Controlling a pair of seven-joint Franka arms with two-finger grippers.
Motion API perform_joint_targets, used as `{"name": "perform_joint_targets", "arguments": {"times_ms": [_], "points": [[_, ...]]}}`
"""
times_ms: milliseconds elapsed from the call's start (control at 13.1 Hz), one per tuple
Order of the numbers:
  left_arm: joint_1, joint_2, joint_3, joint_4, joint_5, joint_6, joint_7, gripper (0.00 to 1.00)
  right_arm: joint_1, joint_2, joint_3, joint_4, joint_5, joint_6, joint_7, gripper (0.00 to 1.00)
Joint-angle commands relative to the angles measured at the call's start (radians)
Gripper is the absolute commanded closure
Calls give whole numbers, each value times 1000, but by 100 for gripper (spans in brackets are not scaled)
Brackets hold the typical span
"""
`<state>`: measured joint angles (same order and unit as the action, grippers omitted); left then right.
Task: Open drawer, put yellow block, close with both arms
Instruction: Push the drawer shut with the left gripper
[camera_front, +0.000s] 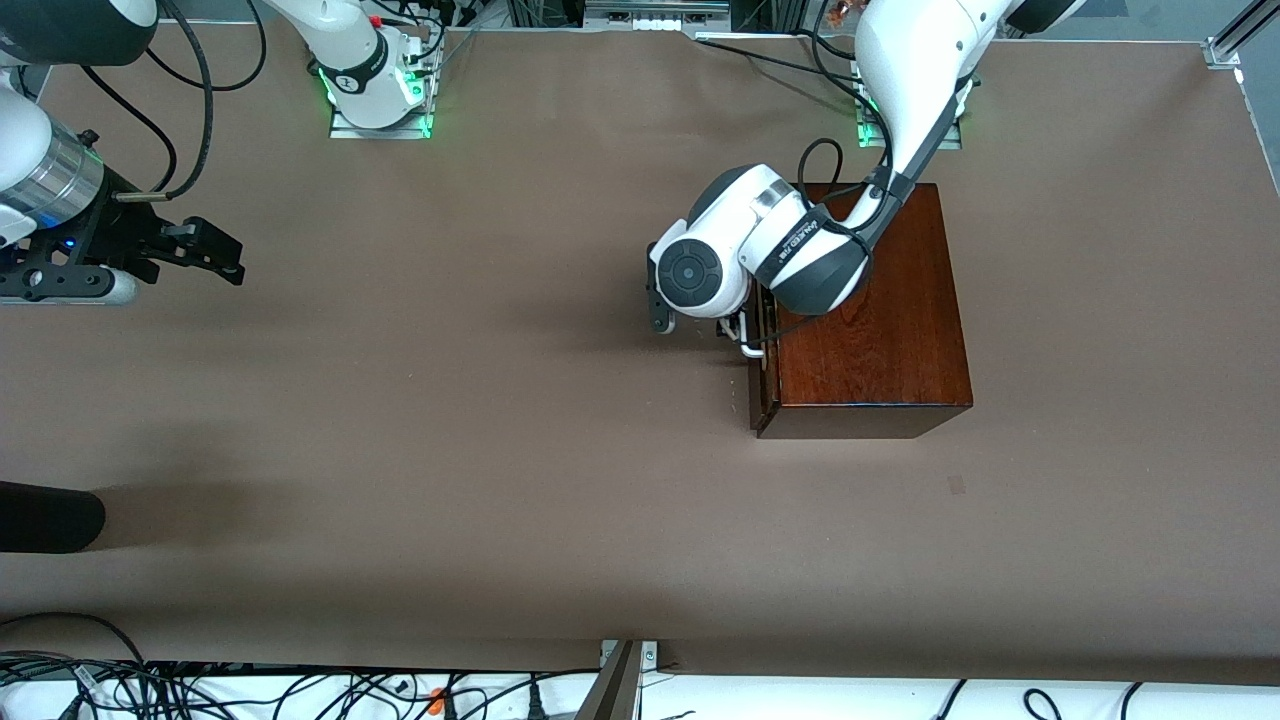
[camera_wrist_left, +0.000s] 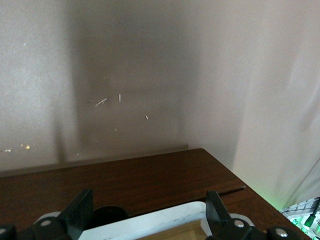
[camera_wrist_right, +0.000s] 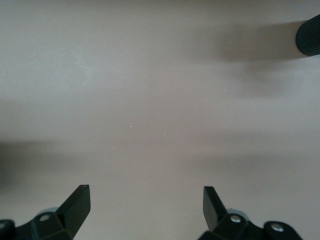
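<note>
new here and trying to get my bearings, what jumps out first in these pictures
The glossy dark reddish-brown wooden box stands out first, at the left arm's end of the brown table. The left arm bends down over it, its tool open astride the white handle of the drawer, which looks barely pulled out. The right arm waits at its own end of the table, its tool open over bare tabletop.

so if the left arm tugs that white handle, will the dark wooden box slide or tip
The glossy dark reddish-brown wooden box looks broad and low, so tipping seems unlikely. It sits loose on the brown table cover, so it might slide toward the pull. The white U-shaped bar handle, between the left gripper's open fingers, looks rigid.
</note>
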<state>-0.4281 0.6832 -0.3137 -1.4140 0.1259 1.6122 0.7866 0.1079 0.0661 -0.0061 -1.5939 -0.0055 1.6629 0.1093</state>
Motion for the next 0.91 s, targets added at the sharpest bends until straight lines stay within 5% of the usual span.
{"name": "perform_joint_targets", "arguments": {"times_ms": [0,839], "points": [[15,-22,5,-16,55,-11,11,0,6,8,3,22,-2,-5,6,0],[12,-94,-11,29,37,-6,-7,0,7,8,3,25,-2,2,1,0]]}}
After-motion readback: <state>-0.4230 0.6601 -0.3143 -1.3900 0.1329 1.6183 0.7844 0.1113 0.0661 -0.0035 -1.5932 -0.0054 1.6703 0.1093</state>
